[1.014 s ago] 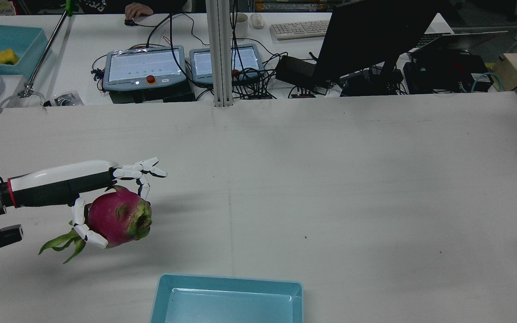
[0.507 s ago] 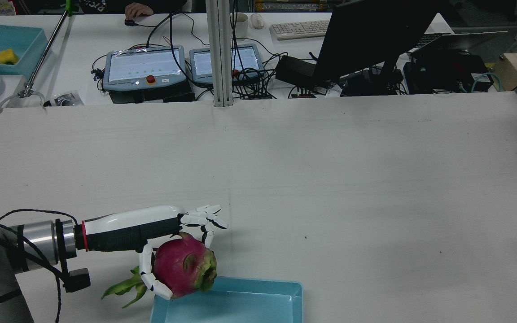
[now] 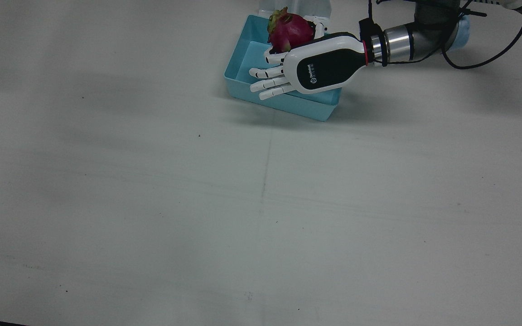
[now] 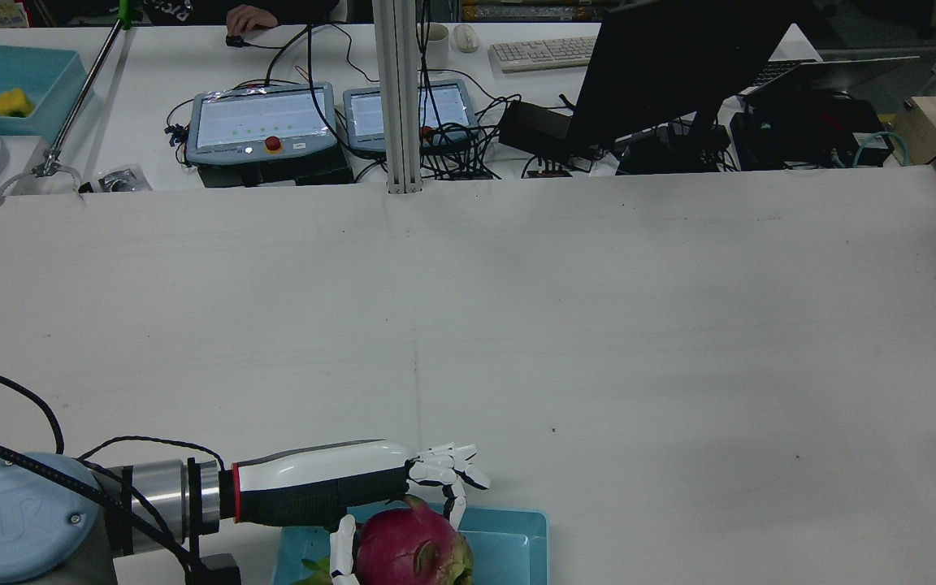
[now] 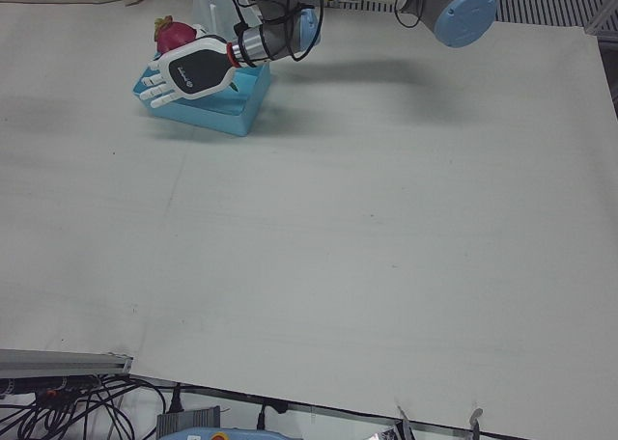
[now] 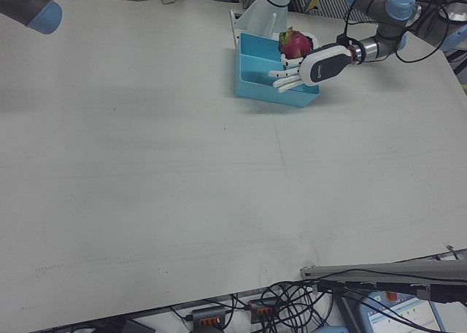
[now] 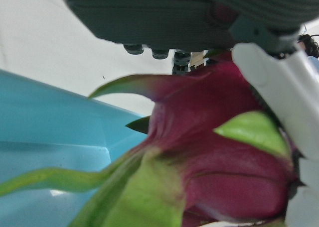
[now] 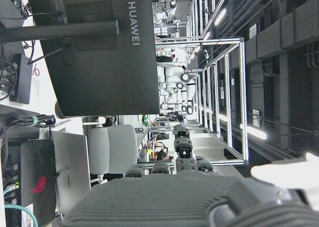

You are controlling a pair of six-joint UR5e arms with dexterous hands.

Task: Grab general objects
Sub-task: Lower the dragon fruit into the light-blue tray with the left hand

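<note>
My left hand [image 3: 308,68] is shut on a pink dragon fruit [image 3: 290,31] with green scales and holds it above the light blue tray [image 3: 283,102] at the robot's edge of the table. Thumb and one finger grip the fruit; the other fingers [image 3: 265,83] stick out straight over the tray. The hand [image 4: 322,481], fruit [image 4: 411,548] and tray [image 4: 521,520] show at the bottom of the rear view. The left hand view is filled by the fruit [image 7: 224,152] with the tray [image 7: 40,117] below it. My right hand [image 8: 189,197] shows only as its dark palm, fingers and white thumb in its own view.
The white table [image 3: 261,190] is wide and bare. Two teach pendants [image 4: 261,122], a monitor [image 4: 679,65] and cables lie beyond its far edge. The left arm's base [image 4: 13,520] is at the bottom left. A right arm joint [image 6: 25,1] sits at the top left.
My left hand has carried the dragon fruit from the table's left side toward the robot and to the right, ending above the blue tray.
</note>
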